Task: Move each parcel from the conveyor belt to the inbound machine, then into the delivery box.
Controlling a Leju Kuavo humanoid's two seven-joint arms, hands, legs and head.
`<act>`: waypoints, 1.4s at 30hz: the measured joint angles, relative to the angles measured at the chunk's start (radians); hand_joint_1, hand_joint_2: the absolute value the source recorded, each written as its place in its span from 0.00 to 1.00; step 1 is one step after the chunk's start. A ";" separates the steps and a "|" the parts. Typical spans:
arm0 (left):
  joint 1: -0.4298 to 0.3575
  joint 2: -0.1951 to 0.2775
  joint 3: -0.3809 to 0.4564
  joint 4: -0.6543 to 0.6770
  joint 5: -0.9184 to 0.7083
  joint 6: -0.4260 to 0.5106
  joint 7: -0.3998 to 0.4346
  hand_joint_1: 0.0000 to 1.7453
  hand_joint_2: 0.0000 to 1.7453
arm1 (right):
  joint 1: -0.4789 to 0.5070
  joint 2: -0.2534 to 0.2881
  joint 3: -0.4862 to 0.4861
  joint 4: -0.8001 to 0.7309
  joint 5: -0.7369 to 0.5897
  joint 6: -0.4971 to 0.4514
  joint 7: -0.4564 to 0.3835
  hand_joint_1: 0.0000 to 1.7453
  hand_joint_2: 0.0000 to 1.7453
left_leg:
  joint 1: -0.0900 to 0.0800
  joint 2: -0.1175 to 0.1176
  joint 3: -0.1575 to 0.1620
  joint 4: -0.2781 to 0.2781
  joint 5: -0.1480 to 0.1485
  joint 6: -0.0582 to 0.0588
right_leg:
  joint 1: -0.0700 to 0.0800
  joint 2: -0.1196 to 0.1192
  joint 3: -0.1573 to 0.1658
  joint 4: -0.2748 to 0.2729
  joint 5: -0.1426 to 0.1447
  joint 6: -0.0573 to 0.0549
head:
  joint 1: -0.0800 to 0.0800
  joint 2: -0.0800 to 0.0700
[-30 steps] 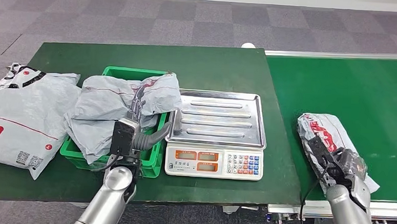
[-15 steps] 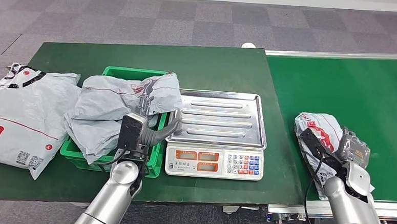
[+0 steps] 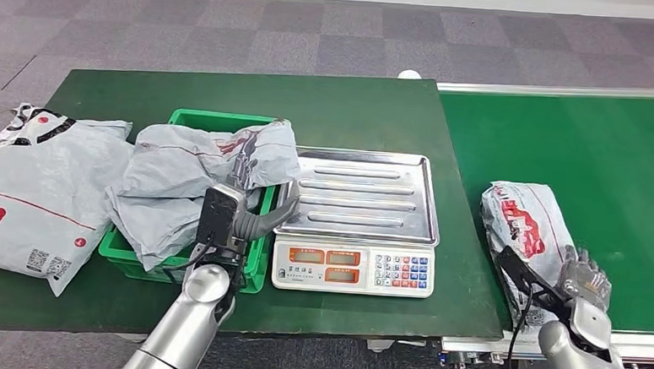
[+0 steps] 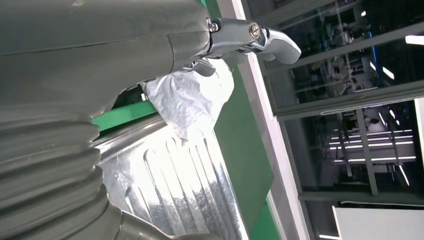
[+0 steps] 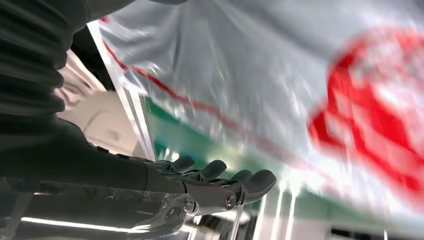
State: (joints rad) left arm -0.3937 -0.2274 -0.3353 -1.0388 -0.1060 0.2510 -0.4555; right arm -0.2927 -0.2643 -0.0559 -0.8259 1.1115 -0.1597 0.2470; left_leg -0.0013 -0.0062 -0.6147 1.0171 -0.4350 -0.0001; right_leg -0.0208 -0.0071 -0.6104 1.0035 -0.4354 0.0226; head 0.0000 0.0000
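A grey parcel with red print (image 3: pixel 526 227) lies on the green conveyor belt (image 3: pixel 612 166), near its front edge. My right hand (image 3: pixel 573 289) is at the parcel's near end, holding nothing. Its dark thumb lies by the parcel's near corner and its fingers (image 3: pixel 587 277) are spread beside it. The right wrist view has the parcel (image 5: pixel 280 75) close by, apart from my straight fingers (image 5: pixel 220 181). My left hand (image 3: pixel 236 207) hovers open between the green crate (image 3: pixel 217 120) and the scale's steel tray (image 3: pixel 365 195), which carries nothing. In the left wrist view the tray (image 4: pixel 175 185) lies under that hand (image 4: pixel 100 60).
Crumpled grey parcels (image 3: pixel 193 173) fill the crate and spill over its rim. A large flat parcel (image 3: pixel 36 190) lies at the table's left end. The scale's keypad (image 3: pixel 353 267) faces me. Bare green table (image 3: pixel 311 107) stretches behind the scale.
My right hand has drawn back off the parcel toward the belt's near edge and its fingers have spread. The parcel shifted slightly left. My left hand rose a little toward the scale.
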 joint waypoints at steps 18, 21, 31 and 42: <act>-0.017 0.006 -0.002 0.001 0.023 -0.008 -0.015 0.00 1.00 | -0.016 -0.046 -0.110 0.140 -0.424 0.311 -0.322 1.00 1.00 | 0.000 0.002 0.002 0.000 -0.001 0.000 | 0.000 0.002 0.002 -0.001 0.000 0.000 | 0.000 0.000; -0.018 0.008 -0.005 0.004 0.034 -0.009 -0.028 0.00 1.00 | -0.034 -0.046 -0.130 0.161 -0.511 0.388 -0.376 1.00 1.00 | 0.000 0.005 0.003 0.000 -0.001 0.000 | 0.000 0.006 0.002 -0.001 0.000 0.000 | 0.000 0.000; -0.027 0.010 -0.021 0.016 0.042 -0.010 -0.037 0.00 1.00 | -0.063 -0.046 -0.143 0.201 -0.556 0.422 -0.400 1.00 1.00 | 0.001 0.006 0.004 0.000 -0.001 0.000 | 0.001 0.007 0.002 -0.001 0.000 0.000 | 0.000 0.000; -0.028 0.010 -0.025 0.020 0.036 0.003 -0.029 0.00 1.00 | -0.076 -0.024 -0.138 0.199 -0.465 0.198 -0.397 1.00 1.00 | 0.000 0.004 0.002 0.000 -0.001 0.000 | 0.000 0.004 0.003 0.000 0.000 0.000 | 0.000 0.000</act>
State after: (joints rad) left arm -0.4219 -0.2177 -0.3603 -1.0192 -0.0696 0.2541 -0.4840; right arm -0.3684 -0.2881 -0.1944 -0.6265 0.6465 0.0384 -0.1499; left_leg -0.0010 -0.0025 -0.6124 1.0172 -0.4365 -0.0002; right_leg -0.0205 -0.0028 -0.6073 1.0031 -0.4353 0.0230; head 0.0000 0.0000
